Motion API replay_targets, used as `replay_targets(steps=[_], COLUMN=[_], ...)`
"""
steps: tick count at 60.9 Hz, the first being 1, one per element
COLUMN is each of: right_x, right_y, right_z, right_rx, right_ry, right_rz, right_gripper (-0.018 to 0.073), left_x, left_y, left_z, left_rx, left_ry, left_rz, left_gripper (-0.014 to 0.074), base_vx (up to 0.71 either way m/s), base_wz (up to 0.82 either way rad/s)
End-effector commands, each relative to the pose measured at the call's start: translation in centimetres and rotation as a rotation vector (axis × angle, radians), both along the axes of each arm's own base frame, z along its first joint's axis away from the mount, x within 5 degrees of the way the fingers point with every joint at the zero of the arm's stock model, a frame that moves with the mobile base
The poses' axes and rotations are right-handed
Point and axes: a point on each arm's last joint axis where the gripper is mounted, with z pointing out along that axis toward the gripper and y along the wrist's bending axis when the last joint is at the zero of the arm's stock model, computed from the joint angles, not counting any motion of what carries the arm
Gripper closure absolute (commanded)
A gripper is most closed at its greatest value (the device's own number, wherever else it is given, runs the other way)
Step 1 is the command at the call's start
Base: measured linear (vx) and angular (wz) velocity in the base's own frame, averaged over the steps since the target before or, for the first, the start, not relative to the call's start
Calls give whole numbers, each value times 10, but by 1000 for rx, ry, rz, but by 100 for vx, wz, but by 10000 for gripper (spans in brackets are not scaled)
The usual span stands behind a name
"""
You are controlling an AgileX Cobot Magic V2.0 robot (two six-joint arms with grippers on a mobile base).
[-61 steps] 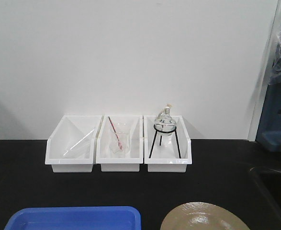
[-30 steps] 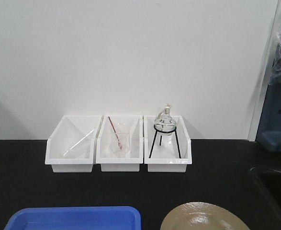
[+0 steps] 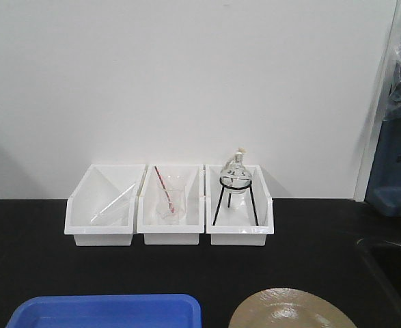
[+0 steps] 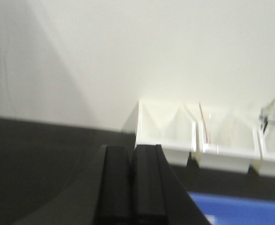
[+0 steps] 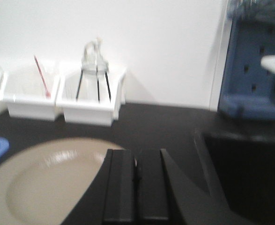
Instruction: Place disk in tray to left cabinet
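Disk [image 3: 290,311] at 5 o'clock, tray [image 3: 108,311] at 7, both cropped below; left jaws and right jaws closed, empty.

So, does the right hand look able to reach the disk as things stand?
Probably yes. The disk lies bare on the table, just under the right hand, with nothing between them. The hand is shut, so it must open first.

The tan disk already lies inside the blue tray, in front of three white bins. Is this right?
Not quite. The disk lies on the black table beside the tray, not inside it; the front-facing view shows this. The rest holds.
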Motion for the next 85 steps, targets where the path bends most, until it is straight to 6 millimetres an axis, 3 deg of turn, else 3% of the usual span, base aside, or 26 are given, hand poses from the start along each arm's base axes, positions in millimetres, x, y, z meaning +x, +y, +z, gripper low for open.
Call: replay_targets(steps=[1, 10, 19, 28, 34, 53, 69, 76, 85], right_x=[-4, -18, -26, -16, 1, 62, 99, 109, 119], right_y=[2, 0, -4, -5, -3, 6, 11, 12, 13], right_z=[20, 72, 116, 144, 158, 148, 136, 129, 112], right_rx=[26, 64, 59, 53, 45, 26, 26, 27, 275], right_ry=[-193, -299, -238, -139, -86, 55, 102, 144, 306], right_rz=[28, 21, -11, -28, -31, -15, 4, 3, -29], right_gripper=[566, 563, 560, 555, 547, 463, 196, 133, 129], left_x=[-4, -14, -28, -27, -16, 26, 46, 47, 47], left_y=[1, 1, -1, -2, -2, 0, 0, 0, 0], left_z=[15, 54, 107, 147, 162, 149, 138, 137, 138], left_rx=[-7, -1, 104, 162, 158, 153, 150, 149, 149], left_ry=[-178, -275, -289, -237, -202, 36, 131, 138, 136], left_rz=[13, 11, 22, 30, 26, 6, -2, -2, -2], left_gripper=[603, 601, 597, 594, 592, 471, 253, 218, 220], base_vx=[0, 0, 0, 0, 0, 0, 0, 0, 0], base_wz=[0, 0, 0, 0, 0, 0, 0, 0, 0])
